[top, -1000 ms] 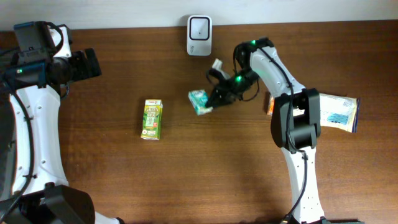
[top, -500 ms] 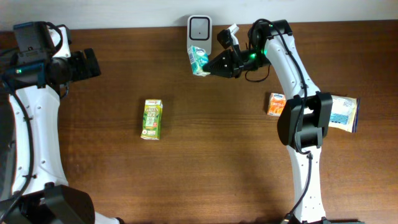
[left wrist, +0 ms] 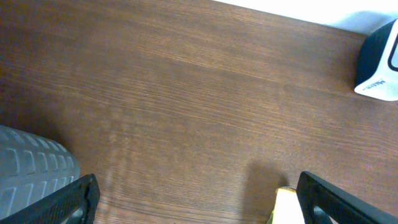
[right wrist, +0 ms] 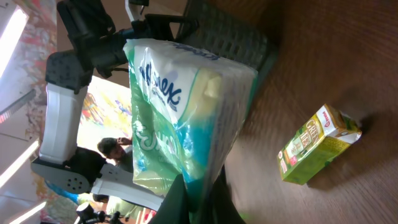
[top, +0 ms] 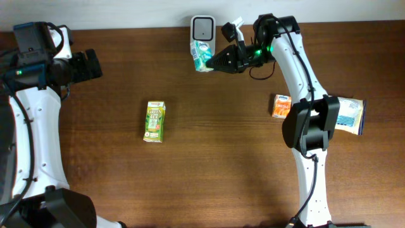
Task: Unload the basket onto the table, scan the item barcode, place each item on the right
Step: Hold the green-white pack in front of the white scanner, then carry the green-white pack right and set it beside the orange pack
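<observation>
The right gripper [top: 217, 62] is clamped on a tissue pack [top: 202, 56], holding it off the table [top: 209, 164] at the far edge. The pack sits just in front of the scanner [top: 202, 28], on its near side; from overhead their outlines meet, but it is not clear whether they actually touch. In the right wrist view the pack [right wrist: 180, 118] fills the middle of the frame, green and white with blue lettering. A ribbed grey bin lies behind it.

The left gripper [top: 93, 64] is at the far left, well apart from everything else. Its jaws stand wide apart and hold nothing. In the left wrist view the two dark fingertips [left wrist: 59, 202] sit at the bottom corners with bare wood between them. The scanner [left wrist: 379, 65] shows at that view's right edge.

A green carton [top: 154, 121] lies flat left of centre, well clear of both arms. An orange carton [top: 281, 106] stands on the right, beside the right arm. A blue and white packet [top: 349, 114] lies further right.
</observation>
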{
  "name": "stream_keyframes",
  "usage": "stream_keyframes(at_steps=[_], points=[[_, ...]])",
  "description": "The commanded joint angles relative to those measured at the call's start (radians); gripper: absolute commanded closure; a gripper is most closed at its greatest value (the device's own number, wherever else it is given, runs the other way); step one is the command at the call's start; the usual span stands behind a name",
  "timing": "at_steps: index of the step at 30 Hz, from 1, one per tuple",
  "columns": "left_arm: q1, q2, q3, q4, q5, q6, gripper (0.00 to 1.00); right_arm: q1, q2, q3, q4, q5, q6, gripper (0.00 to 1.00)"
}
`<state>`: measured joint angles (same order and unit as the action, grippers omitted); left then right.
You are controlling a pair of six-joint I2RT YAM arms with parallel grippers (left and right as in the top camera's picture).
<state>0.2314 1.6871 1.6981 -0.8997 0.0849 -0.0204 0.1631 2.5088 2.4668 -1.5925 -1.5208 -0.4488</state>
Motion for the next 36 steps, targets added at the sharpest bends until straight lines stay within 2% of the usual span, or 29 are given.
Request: stream_keyframes(at_steps=[1,4,5,11,13,14,15,16,17,22,24,28,30,36], points=[[0.005,-0.001,0.016,0.000,-0.003,-0.006,0.01,-0.025,-0.052,0.023,0.003,-0.032,-0.014,0.96],[0.005,-0.001,0.016,0.000,-0.003,-0.006,0.01,-0.039,-0.053,0.068,0.003,-0.010,0.054,0.96],[0.005,-0.001,0.016,0.000,-0.003,-0.006,0.01,-0.038,-0.053,0.111,0.004,0.082,0.113,0.96],[0.005,-0.001,0.016,0.000,-0.003,-0.006,0.01,0.026,-0.053,0.555,0.027,0.879,0.510,0.96],[0.005,-0.001,0.016,0.000,-0.003,-0.006,0.01,0.083,-0.053,0.625,0.043,1.278,0.517,0.96],[0.005,-0.001,0.016,0.000,-0.003,-0.006,0.01,0.142,-0.050,0.620,0.088,1.559,0.472,0.96],[0.005,-0.001,0.016,0.000,-0.003,-0.006,0.01,0.186,-0.045,0.592,0.142,1.742,0.441,0.96],[0.005,-0.001,0.016,0.000,-0.003,-0.006,0.01,0.226,-0.041,0.542,0.222,1.897,0.420,0.96],[0.005,-0.001,0.016,0.000,-0.003,-0.006,0.01,0.248,-0.039,0.497,0.293,1.965,0.393,0.96],[0.005,-0.001,0.016,0.000,-0.003,-0.006,0.01,0.296,-0.030,0.154,0.787,2.061,0.177,0.96],[0.005,-0.001,0.016,0.000,-0.003,-0.006,0.01,0.296,-0.030,-0.011,1.011,2.060,0.051,0.96],[0.005,-0.001,0.016,0.000,-0.003,-0.006,0.01,0.296,-0.030,-0.274,1.341,2.060,-0.188,0.96],[0.005,-0.001,0.016,0.000,-0.003,-0.006,0.01,0.296,-0.030,-0.338,1.408,2.060,-0.254,0.96],[0.005,-0.001,0.016,0.000,-0.003,-0.006,0.01,0.296,-0.030,-0.352,1.417,2.060,-0.254,0.96]])
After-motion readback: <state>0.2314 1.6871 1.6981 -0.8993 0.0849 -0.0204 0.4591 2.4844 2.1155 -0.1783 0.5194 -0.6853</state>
